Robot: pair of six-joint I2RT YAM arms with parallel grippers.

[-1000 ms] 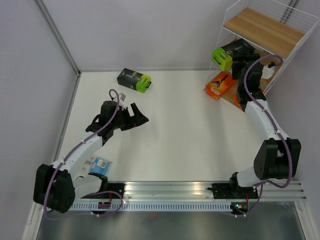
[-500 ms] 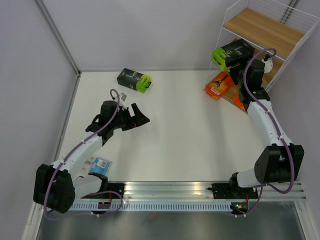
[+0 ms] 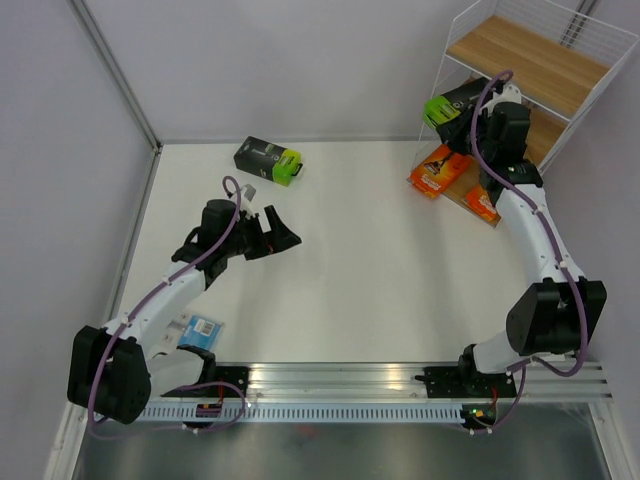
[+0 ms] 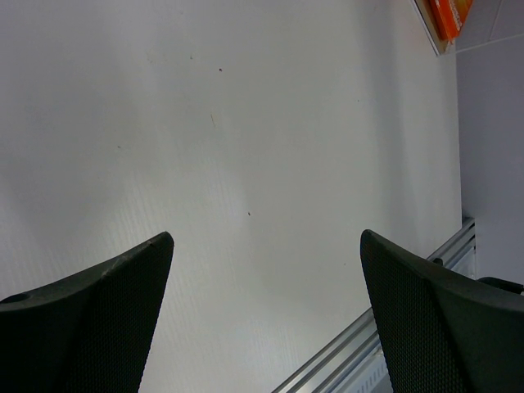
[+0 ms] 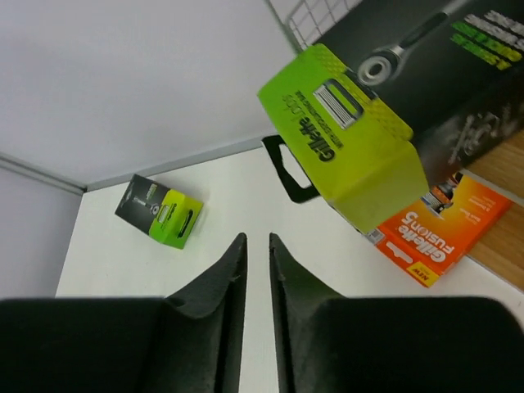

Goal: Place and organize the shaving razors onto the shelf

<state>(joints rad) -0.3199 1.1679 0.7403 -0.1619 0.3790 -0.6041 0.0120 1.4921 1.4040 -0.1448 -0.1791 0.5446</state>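
Shaving razors show as five packs. One black cardboard box with a lime-green end (image 3: 455, 104) lies at the middle level of the white wire rack with light-brown wooden boards (image 3: 527, 62). Its green end juts out past the rack's front, above a flat orange card pack (image 3: 437, 170) that lies partly on the lowest board. A second orange card pack (image 3: 483, 204) lies further along that board.

The right fingers (image 5: 219, 319) are drawn almost together, with only a slim gap and nothing between them. They point past the green end of the box on the rack, near it but apart from it.

A second black box with a lime-green end (image 3: 268, 160) lies on the white table (image 3: 380, 270) near the far wall. A clear blister pack with a blue card (image 3: 203, 330) lies beside the left arm, close to its base. The left fingers (image 4: 98, 311) are spread wide and hold nothing, above the table's left half.
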